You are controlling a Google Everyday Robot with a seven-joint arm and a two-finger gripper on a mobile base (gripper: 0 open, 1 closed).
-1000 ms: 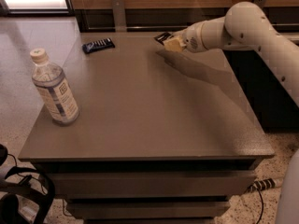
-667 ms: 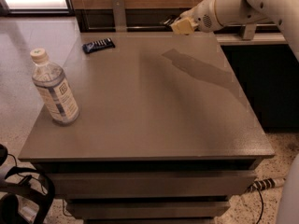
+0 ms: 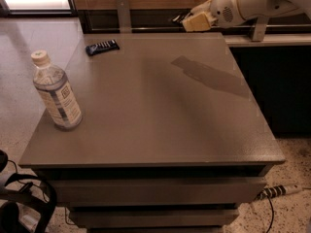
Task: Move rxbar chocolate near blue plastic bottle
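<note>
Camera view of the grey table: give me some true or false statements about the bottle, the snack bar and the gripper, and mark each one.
1. The blue plastic bottle stands upright on the left side of the table. True.
2. The rxbar chocolate lies right against the bottle. False: it lies flat near the table's back left corner, well apart from the bottle.
3. The gripper is at the table's back right edge, away from both the bar and the bottle. True.
4. The bottle's cap is off. False: a cream-white cap sits on top.
5. The bar rests on the floor. False: it lies on the tabletop.
</note>
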